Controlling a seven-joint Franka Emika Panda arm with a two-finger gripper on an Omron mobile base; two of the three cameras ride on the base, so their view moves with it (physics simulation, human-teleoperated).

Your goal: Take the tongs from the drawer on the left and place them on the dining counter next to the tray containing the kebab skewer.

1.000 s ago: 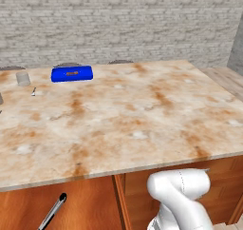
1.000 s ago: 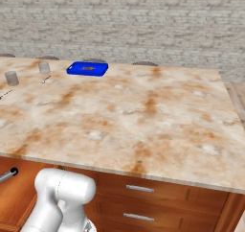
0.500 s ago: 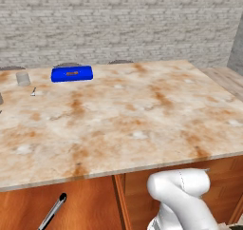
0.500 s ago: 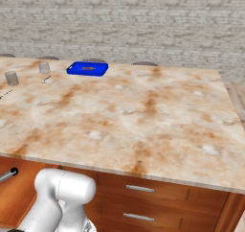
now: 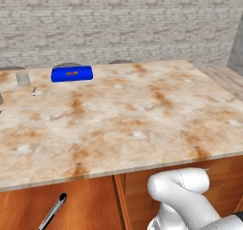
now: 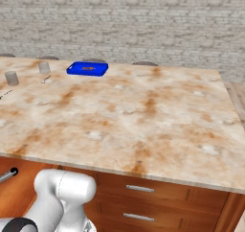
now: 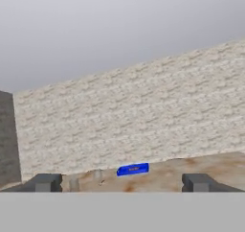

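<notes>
- Far left of the left base view, a small grey cup (image 5: 22,78) stands on the dining counter (image 5: 123,119); a second one is sliced off by the frame edge, so only a sliver shows.
- Just right of that cup lies a tiny silver utensil (image 5: 33,91), too small to make out in detail.
- Down at the lower left, under the slab's near edge, the tongs (image 5: 53,212) lie in the open drawer (image 5: 28,205) (plain orange-brown wood inside): a thin grey shaft with a black end, the lower part cut off by the bottom of the frame.
- Moving right, the tray (image 5: 71,73) sits bright blue near the counter's far edge, well apart from the tongs, with the kebab skewer (image 5: 72,73) a mere brownish fleck inside it.
- In the right base view the tongs (image 6: 9,174) barely peek in at the left edge, only the black end and a stub of shaft showing.
- Right of centre there, silver bar handles (image 6: 140,189) mark shut drawer fronts under the slab.
- In the hand view the gripper (image 7: 122,183) has its two dark fingertips (image 7: 44,182) spread wide with nothing between them, looking across the slab at the tray (image 7: 133,169) and a brick wall (image 7: 134,116).
</notes>
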